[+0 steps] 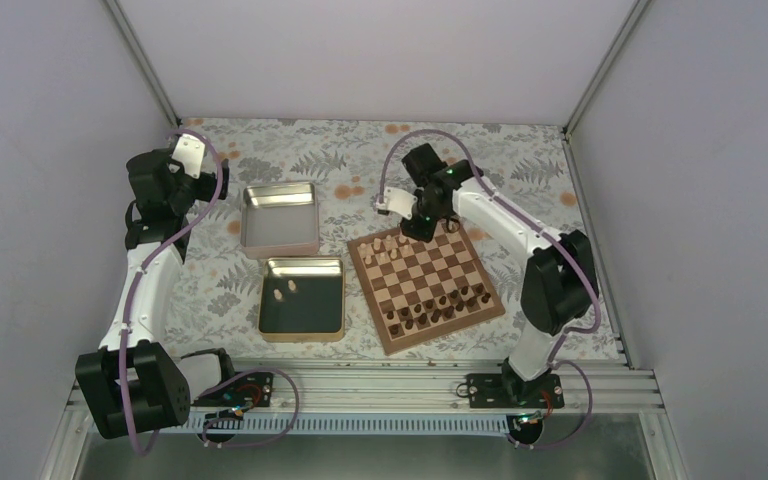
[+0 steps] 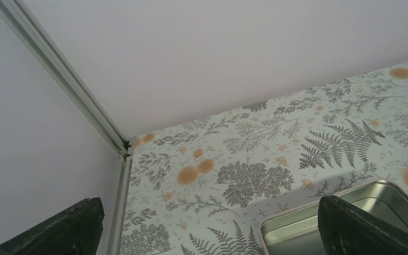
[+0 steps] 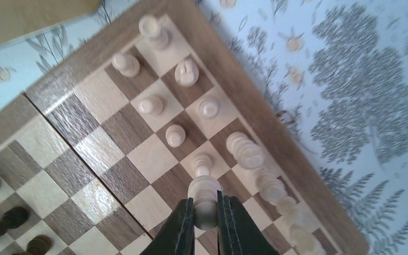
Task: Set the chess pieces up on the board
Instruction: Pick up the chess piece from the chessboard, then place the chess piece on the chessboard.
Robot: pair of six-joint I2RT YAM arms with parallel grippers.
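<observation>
surface: fern-and-flower cloth (image 1: pixel 550 190); room: plain white walls (image 1: pixel 360 50) | board (image 1: pixel 428 270) lay angled on the cloth, right of a tin (image 1: pixel 301 335) | right gripper (image 3: pixel 204 212) pinched a pale chess piece (image 3: pixel 204 197) over the board's far rows; left gripper (image 2: pixel 208 212) hung spread by the far-left corner

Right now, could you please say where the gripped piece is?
Right wrist view: the pale piece is pinched in the right hand, beside pawns on the board.

Bright, even light, soft shadows; sheen on the board (image 3: pixel 102 155), one edge blurred, perhaps motion.
</observation>
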